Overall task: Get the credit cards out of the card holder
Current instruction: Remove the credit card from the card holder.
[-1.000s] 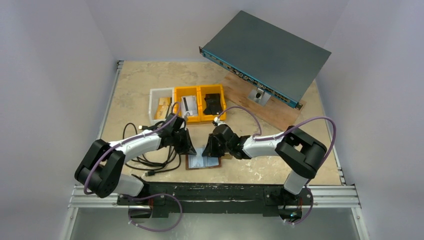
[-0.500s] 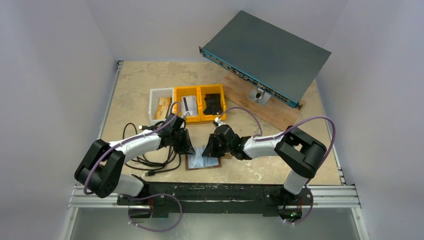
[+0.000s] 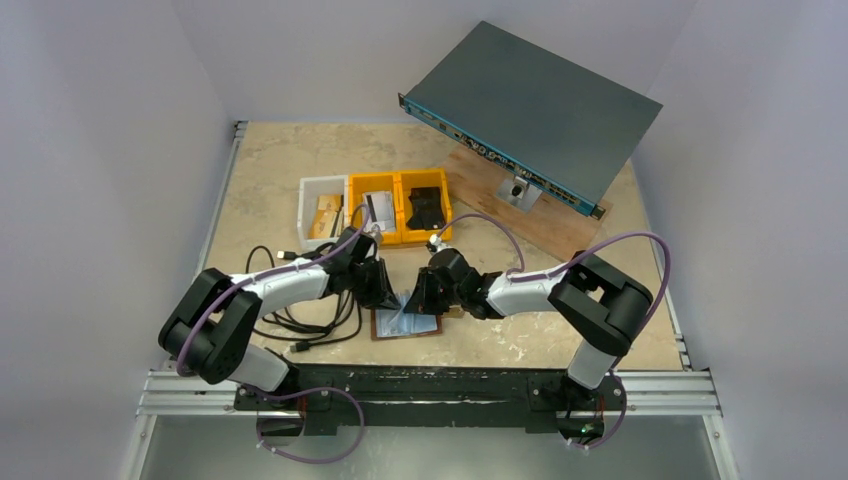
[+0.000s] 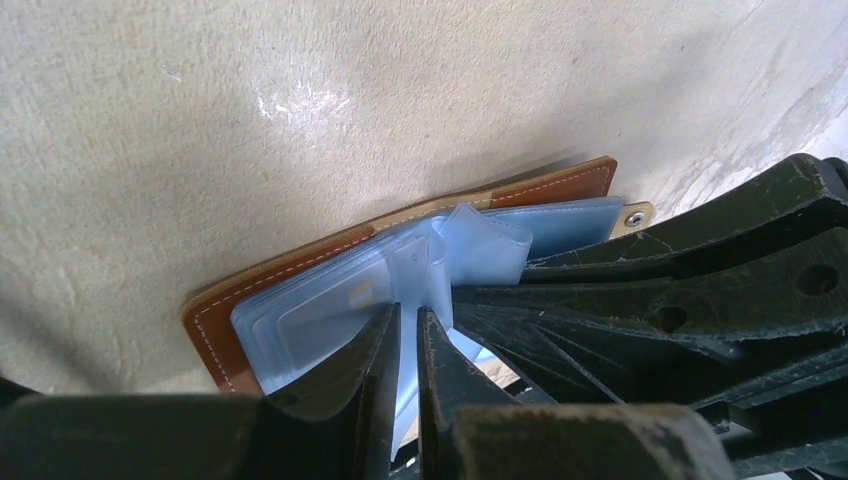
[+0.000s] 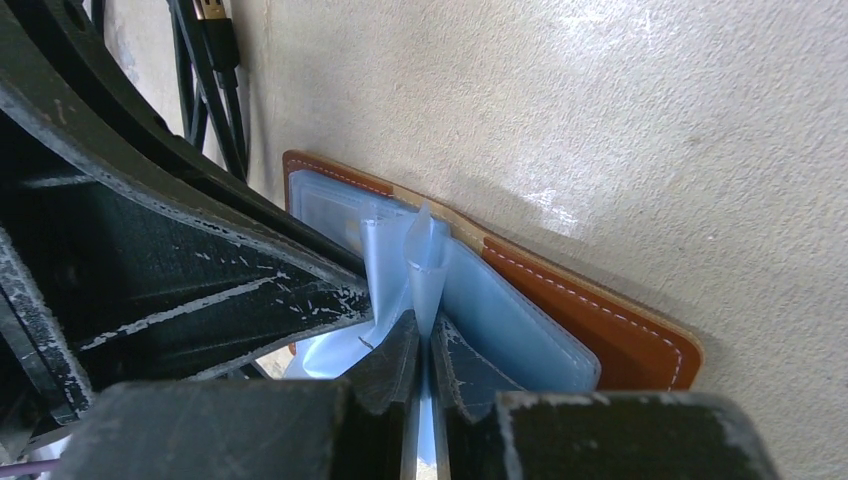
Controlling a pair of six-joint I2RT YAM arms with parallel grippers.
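Your left gripper (image 4: pixel 408 318) and right gripper (image 5: pixel 425 332): jaws narrow, each around clear pockets (image 4: pixel 300 320) of the open card holder (image 4: pixel 213 338).

Leather card holder (image 4: pixel 212 338), glossy plastic pockets (image 4: pixel 320 318)

Left arm (image 3: pixel 285 285) and right arm (image 3: pixel 525 290) — black joints, white links, purple cables (image 3: pixel 481 222).

Card holder (image 3: pixel 405 325) on table (image 3: pixel 520 345); bins (image 3: pixel 398 238) behind, cables (image 3: pixel 300 322) left.
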